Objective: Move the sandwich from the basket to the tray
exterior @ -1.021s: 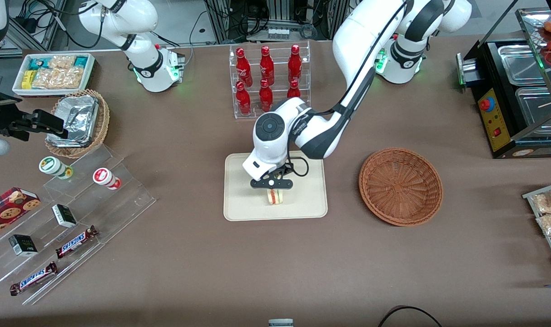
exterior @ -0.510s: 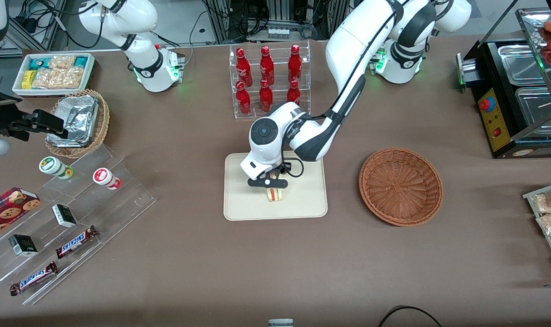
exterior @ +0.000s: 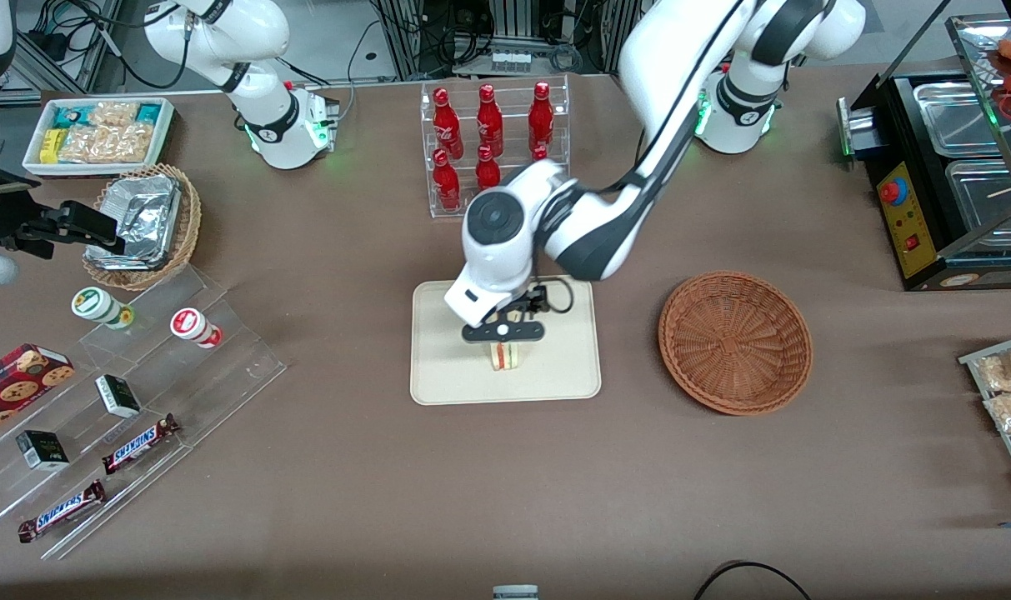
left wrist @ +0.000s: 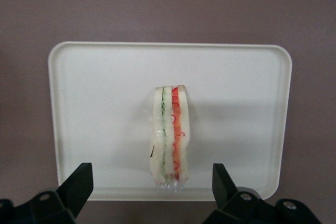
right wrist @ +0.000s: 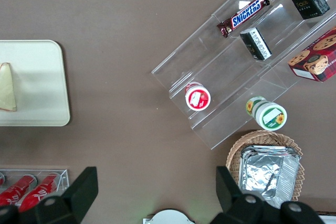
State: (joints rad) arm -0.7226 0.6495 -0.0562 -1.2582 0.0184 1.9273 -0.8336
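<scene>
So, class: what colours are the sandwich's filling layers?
Green and red-orange in the sandwich, clearest from the left wrist.

Even, bright overhead light, no harsh glare. Brown table (exterior: 305, 483) evenly lit. The left arm's gripper (exterior: 502, 332), over the flat cream-coloured rectangular plastic tray (exterior: 438, 367), is slightly motion-blurred; soft short shadows lie under it. Wrist view sharp: clear-wrapped triangular sandwich (left wrist: 169, 135) crisp, faint sheen on wrap, soft shadow toward 3 o'clock. Black fingers (left wrist: 79, 187) mildly soft, spread wide.

The working arm is glossy white with dark grey joint bands and a round grey cap, a thin black cable looping beside its black tool (exterior: 502, 332), whose fingers (left wrist: 79, 184) are wedge-shaped.
</scene>
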